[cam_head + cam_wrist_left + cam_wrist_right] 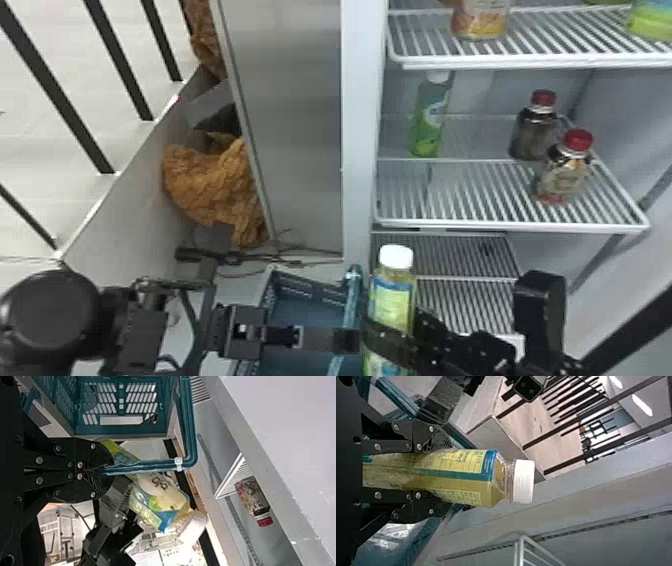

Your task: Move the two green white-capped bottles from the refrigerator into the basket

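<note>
My left gripper (pixel 346 341) is shut on the handle of the teal basket (pixel 289 276); the left wrist view has that gripper (pixel 104 470) with the handle (pixel 191 427) pinched between its fingers. Just right of the handle, my right gripper (pixel 391 336) holds a yellow-green white-capped bottle (pixel 394 295) roughly upright, outside the basket. In the right wrist view, the gripper (pixel 441 475) has its fingers on both sides of the bottle (pixel 468 473). A slim green white-capped bottle (pixel 430 117) stands on the refrigerator's middle shelf. Another yellow-green bottle (pixel 651 22) is on the upper shelf, its top cut off.
Two red-capped bottles, one dark (pixel 534 129) and one nearer the edge (pixel 562 172), stand on the middle shelf (pixel 480 200). An orange-labelled container (pixel 480 20) is on the shelf above. The refrigerator's white side frame (pixel 359 150) rises behind the basket handle.
</note>
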`<action>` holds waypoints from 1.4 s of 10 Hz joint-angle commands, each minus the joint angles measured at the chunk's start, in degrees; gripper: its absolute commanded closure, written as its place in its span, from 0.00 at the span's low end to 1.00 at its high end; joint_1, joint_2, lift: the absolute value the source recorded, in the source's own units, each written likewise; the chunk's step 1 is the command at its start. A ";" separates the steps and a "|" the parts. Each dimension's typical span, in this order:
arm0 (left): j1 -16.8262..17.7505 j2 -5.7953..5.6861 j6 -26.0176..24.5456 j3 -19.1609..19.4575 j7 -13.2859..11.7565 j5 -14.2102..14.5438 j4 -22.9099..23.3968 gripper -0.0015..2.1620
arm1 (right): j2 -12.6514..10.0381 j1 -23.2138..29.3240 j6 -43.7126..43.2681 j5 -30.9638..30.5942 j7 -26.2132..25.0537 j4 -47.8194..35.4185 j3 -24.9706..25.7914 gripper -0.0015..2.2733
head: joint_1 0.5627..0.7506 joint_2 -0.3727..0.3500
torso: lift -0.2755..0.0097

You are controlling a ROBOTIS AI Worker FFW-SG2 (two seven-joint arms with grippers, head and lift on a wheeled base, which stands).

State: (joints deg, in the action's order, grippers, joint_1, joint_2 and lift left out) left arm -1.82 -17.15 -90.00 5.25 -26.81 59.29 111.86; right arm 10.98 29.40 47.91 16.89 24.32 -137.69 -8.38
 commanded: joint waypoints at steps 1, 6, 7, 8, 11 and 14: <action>0.00 0.01 -0.03 0.00 0.00 0.01 0.00 0.54 | 0.00 -0.15 0.46 -0.66 0.12 -0.19 0.04 0.29 | 0.70 0.59 | 0.04; 0.00 0.01 -0.03 -0.11 0.00 0.01 0.00 0.54 | 0.00 -0.15 0.32 -0.66 0.29 -0.05 0.26 0.19 | 0.70 0.58 | 0.04; 0.00 0.01 -0.03 -0.11 0.00 0.01 0.00 0.54 | 0.00 -0.15 -0.10 -0.66 0.20 -0.05 0.38 0.19 | 0.70 0.58 | 0.04; 0.00 0.01 -0.03 0.00 0.00 0.01 0.00 0.54 | 0.00 -0.15 -0.94 -0.66 0.29 -0.05 0.49 0.19 | 0.70 0.58 | 0.04; 0.00 0.01 -0.03 0.12 0.00 0.01 0.00 0.54 | -0.61 -0.15 -6.43 -1.46 0.20 -0.61 2.66 0.19 | 0.70 0.57 | 0.04; -0.14 0.10 -0.03 0.12 0.00 0.24 0.00 0.54 | -2.02 -1.42 -13.88 -3.40 -1.99 0.38 6.89 0.18 | 0.70 0.49 | 0.04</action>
State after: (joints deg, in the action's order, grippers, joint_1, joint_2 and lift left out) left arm -1.83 -17.05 -90.00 5.37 -26.80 59.45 111.86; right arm 9.28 28.36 36.01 13.95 22.45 -137.64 -2.45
